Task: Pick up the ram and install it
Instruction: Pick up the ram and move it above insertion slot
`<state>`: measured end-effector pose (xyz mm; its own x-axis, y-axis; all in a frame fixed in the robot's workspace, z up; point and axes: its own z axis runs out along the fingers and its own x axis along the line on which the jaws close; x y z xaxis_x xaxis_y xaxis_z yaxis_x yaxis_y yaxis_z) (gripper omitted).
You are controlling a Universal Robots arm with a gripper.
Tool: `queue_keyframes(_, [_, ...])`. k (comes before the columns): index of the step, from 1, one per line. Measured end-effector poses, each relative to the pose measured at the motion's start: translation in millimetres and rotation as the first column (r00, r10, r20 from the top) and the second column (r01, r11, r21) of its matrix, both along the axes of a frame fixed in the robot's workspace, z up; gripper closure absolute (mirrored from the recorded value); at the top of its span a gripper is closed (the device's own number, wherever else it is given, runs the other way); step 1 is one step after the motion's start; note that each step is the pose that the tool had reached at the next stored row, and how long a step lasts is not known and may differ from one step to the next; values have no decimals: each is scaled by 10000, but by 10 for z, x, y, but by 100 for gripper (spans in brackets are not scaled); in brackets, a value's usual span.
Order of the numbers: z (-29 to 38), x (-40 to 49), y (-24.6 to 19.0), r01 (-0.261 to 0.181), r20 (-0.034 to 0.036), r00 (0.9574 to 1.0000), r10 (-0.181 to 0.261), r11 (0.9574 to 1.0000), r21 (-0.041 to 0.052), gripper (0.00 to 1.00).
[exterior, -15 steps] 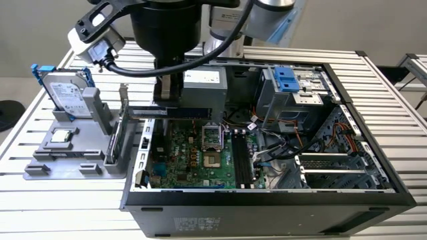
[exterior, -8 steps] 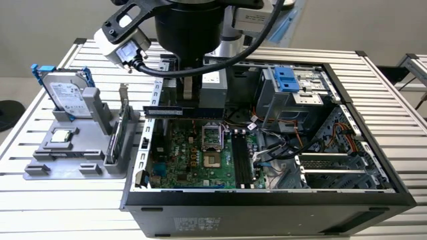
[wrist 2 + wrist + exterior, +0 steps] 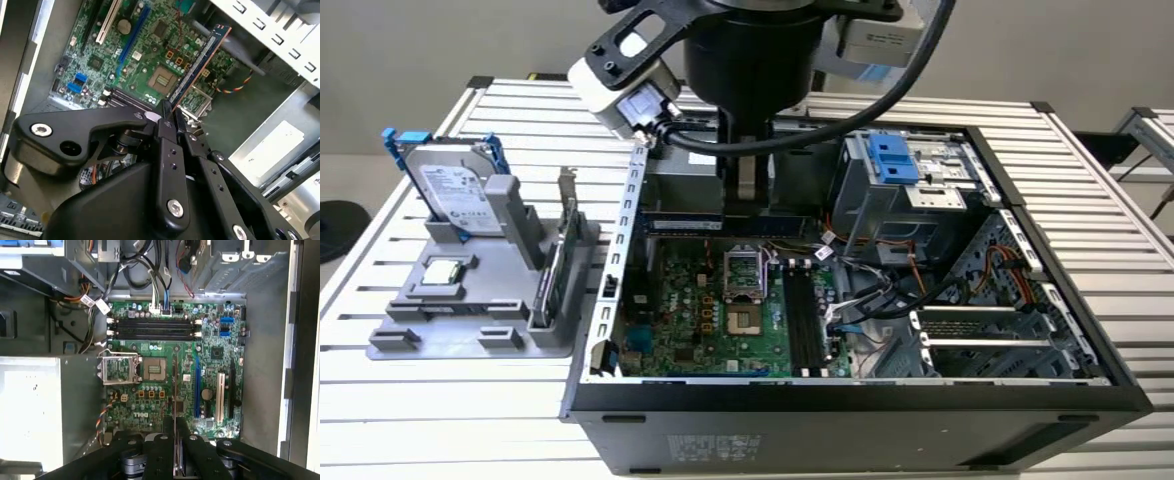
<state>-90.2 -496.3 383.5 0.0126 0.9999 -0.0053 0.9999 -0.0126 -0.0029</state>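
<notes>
Ram: the ram (image 3: 198, 61) is held off the board in the gripper, hanging over the far part of the motherboard (image 3: 215, 390) inside the open computer case (image 3: 854, 395).
Gripper: the gripper (image 3: 168, 111) is clamped around the middle of the stick, with an end reaching out on each side of the fingers; in the exterior view the gripper (image 3: 744, 185) comes straight down with the stick under it.
Long axis: in the exterior view the ram (image 3: 707, 223) lies across, from that view's left to its right.
CPU socket: the CPU socket (image 3: 152, 369) sits on the board just below and beside the stick, which is clear of it.
Memory slots: the black memory slots (image 3: 803, 312) run near to far, so by my eye the stick stands about square to them rather than in line. They lie nearer than the gripper and a little to the exterior view's right, apart from the stick, all bare in the first wrist view (image 3: 152, 329).
Parts stand: well off to the exterior view's left, a grey stand (image 3: 400, 345) on the slatted table (image 3: 440, 420) holds a hard drive (image 3: 454, 188) and an upright card (image 3: 558, 262).
</notes>
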Motion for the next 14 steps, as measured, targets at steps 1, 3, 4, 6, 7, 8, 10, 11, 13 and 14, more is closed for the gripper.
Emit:
queue_keyframes(1, [0, 34, 0, 1, 0, 10000, -1, 10000, 0, 100])
queue_keyframes(3, [0, 106, 0, -1, -1, 10000, 1, 10000, 0, 100])
queue_keyframes(4, [0, 141, 0, -1, -1, 10000, 1, 10000, 1, 100])
queue_keyframes(6, [0, 209, 0, 1, -1, 10000, -1, 10000, 1, 100])
queue_keyframes(7, [0, 243, 0, 0, -2, 10000, 0, 10000, 0, 100])
queue_keyframes(8, [0, 276, 0, -1, -2, 10000, 1, 10000, 0, 100])
queue_keyframes(10, [0, 342, 0, 1, -2, 10000, -1, 10000, 0, 100])
queue_keyframes(11, [0, 373, 0, 1, -2, 10000, -1, 10000, 0, 100])
queue_keyframes(13, [0, 433, 0, 0, -2, 10000, 0, 10000, 0, 100])
queue_keyframes(14, [0, 465, 0, 0, -3, 10000, 0, 10000, 0, 100])
